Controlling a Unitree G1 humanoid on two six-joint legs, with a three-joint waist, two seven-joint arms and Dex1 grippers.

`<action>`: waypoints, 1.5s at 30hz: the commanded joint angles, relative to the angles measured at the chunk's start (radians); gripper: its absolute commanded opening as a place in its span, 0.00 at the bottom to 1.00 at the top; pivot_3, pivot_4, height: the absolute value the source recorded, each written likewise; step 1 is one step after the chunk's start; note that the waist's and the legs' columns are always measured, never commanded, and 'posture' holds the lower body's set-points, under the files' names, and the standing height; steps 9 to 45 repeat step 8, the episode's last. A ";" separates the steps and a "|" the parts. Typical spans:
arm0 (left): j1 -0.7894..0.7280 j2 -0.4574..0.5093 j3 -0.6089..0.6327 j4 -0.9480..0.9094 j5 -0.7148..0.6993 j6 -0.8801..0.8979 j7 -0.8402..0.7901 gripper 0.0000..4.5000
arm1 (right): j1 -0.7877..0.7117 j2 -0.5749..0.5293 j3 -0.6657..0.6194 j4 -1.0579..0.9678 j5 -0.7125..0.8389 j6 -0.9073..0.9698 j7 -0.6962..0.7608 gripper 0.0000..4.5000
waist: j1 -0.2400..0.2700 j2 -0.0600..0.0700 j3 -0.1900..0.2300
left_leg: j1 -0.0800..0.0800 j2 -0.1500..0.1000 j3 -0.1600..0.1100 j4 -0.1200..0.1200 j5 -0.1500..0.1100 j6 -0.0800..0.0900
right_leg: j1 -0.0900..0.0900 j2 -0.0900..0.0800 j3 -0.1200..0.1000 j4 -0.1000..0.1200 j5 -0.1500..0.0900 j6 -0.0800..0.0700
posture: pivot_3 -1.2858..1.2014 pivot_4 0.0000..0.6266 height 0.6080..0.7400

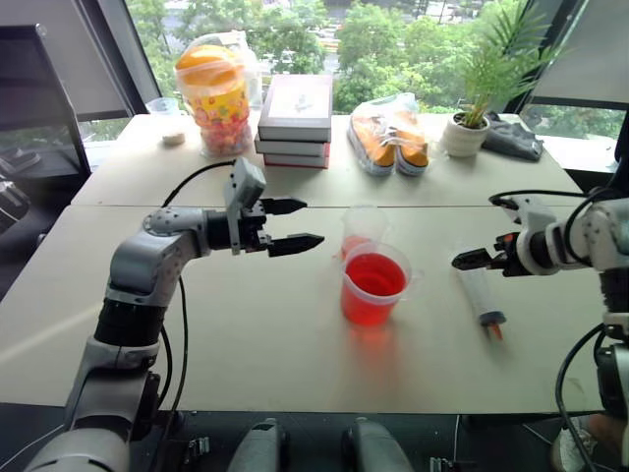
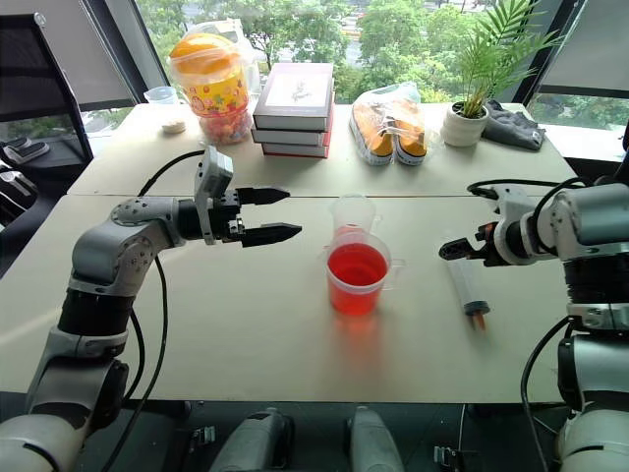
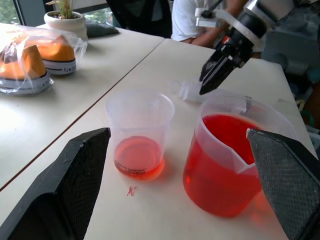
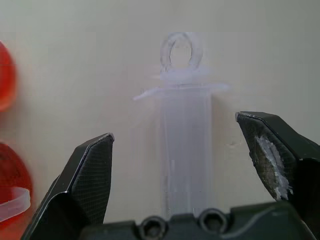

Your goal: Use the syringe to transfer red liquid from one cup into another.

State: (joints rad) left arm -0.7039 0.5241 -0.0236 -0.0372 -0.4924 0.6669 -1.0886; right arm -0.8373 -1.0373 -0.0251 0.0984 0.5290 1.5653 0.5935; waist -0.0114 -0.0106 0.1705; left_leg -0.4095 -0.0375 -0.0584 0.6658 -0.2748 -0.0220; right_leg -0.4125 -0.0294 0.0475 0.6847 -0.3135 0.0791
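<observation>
The syringe [image 1: 482,296] lies flat on the pale table [image 1: 246,334] at the right of the head views, its orange tip toward the lower edge of the frame. The right gripper [image 1: 468,260] hangs just above its upper end, and in the right wrist view its 2 black fingers [image 4: 90,175] stand wide apart on either side of the clear barrel, gripping nothing.

At the centre of the frame the wide cup [image 1: 374,283] is mostly full of red liquid [image 1: 374,274]. The narrow cup [image 1: 360,227] stands just behind it, close beside it, with only a shallow red layer at its bottom.

The left gripper [image 1: 295,224] hovers in the left-centre, pointing sideways at the 2 cups, its fingers spread wide and empty.

Along the top of the frame sit a stack of 3 books [image 1: 295,122], a snack jar [image 1: 214,95], bagged shoes [image 1: 390,136] and a potted plant [image 1: 472,123].
</observation>
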 commanded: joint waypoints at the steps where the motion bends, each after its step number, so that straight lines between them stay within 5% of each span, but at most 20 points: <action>1: 0.015 0.058 0.029 -0.043 -0.026 -0.007 -0.032 1.00 | 0.090 -0.158 -0.116 -0.251 0.093 -0.082 0.155 0.99 | 0.000 0.000 0.000 | 0.000 0.000 0.000 -0.001 0.000 0.000 | 0.000 0.000 0.000 -0.001 0.000 0.000 | 0.52 0.24 1.00; 4: 0.029 0.092 0.026 -0.048 -0.012 -0.025 -0.030 1.00 | 0.250 -0.277 -0.214 -0.381 0.122 -0.184 0.279 0.99 | 0.000 0.000 0.000 | 0.000 0.000 -0.001 -0.001 0.000 0.000 | 0.002 0.000 -0.001 -0.002 0.000 0.000 | 0.52 0.24 1.00; 8: 0.037 0.112 0.028 -0.053 -0.022 -0.016 -0.021 1.00 | 0.444 -0.280 -0.406 -0.490 0.159 -0.225 0.363 0.99 | 0.000 0.000 0.000 | 0.002 0.000 0.000 0.002 0.000 0.001 | 0.005 0.000 -0.001 -0.003 0.001 0.001 | 0.52 0.24 1.00; 45: 0.037 0.112 0.028 -0.053 -0.022 -0.016 -0.021 1.00 | 0.444 -0.280 -0.406 -0.490 0.159 -0.225 0.363 0.99 | 0.000 0.000 0.000 | 0.002 0.000 0.000 0.002 0.000 0.001 | 0.005 0.000 -0.001 -0.003 0.001 0.001 | 0.52 0.24 1.00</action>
